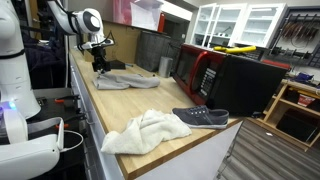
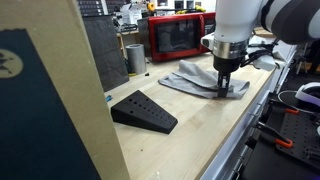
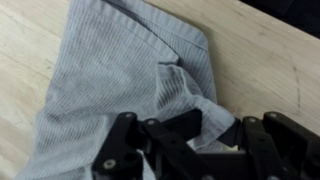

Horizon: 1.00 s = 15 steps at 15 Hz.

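On the wooden countertop point(image 1: 120, 105), toward its far end, a gray cloth point(image 1: 122, 78) is seen lying crumpled but mostly flat. It is clamped by the gripper point(image 3: 205, 125), whose jaws are clenched on a raised fold of the fabric in the wrist view, the material being gathered into creases at the fingers. In both exterior views the gripper point(image 2: 222, 92) is shown standing upright on the cloth point(image 2: 198, 82), close to the cloth's edge nearest the counter's long side. One hem of the cloth is folded over, and bare wood point(image 3: 265, 60) is exposed just beyond it. Open board is left between the cloth and a black wedge point(image 2: 143, 111), which is set well apart from it. Nearer the camera in an exterior view, a white towel point(image 1: 145, 131) is bunched at the counter's corner with part of it draped over the edge, and a dark shoe point(image 1: 201, 117) is placed just beside it, close to the other edge. Behind the cloth the way is bounded by a red microwave point(image 2: 178, 38), its door shut so that nothing inside can be made out. A metal canister point(image 2: 135, 57) is stood beside it; its contents cannot be told.
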Motion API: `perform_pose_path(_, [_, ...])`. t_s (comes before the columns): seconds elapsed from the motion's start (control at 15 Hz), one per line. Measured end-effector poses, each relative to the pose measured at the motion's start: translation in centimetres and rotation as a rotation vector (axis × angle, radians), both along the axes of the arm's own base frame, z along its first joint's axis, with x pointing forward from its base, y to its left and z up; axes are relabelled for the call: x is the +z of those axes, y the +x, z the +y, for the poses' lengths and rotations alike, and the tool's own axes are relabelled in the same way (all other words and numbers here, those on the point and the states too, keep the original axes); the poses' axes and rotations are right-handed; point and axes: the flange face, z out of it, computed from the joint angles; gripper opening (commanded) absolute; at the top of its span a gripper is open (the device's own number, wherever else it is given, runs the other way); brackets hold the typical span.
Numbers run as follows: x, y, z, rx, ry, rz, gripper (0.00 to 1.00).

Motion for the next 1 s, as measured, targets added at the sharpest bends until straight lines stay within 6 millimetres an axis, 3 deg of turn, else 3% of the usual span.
perform_pose_path(0.27, [-1.0, -0.8, -0.9, 0.044, -0.042, 0.127, 0.00])
perform_pose_path(0.47, [-1.2, -1.7, -0.3, 0.078, -0.043, 0.207, 0.00])
perform_pose_path(0.53, [-1.2, -2.1, 0.1, 0.090, -0.039, 0.225, 0.09])
perform_pose_path(0.6, [-1.1, -2.4, 0.6, 0.102, -0.036, 0.233, 0.26])
perform_pose_path(0.8, [-0.6, -2.9, 1.6, 0.128, -0.039, 0.224, 0.48])
perform_pose_path(1.0, [1.4, -1.9, 0.8, 0.081, -0.006, 0.176, 0.70])
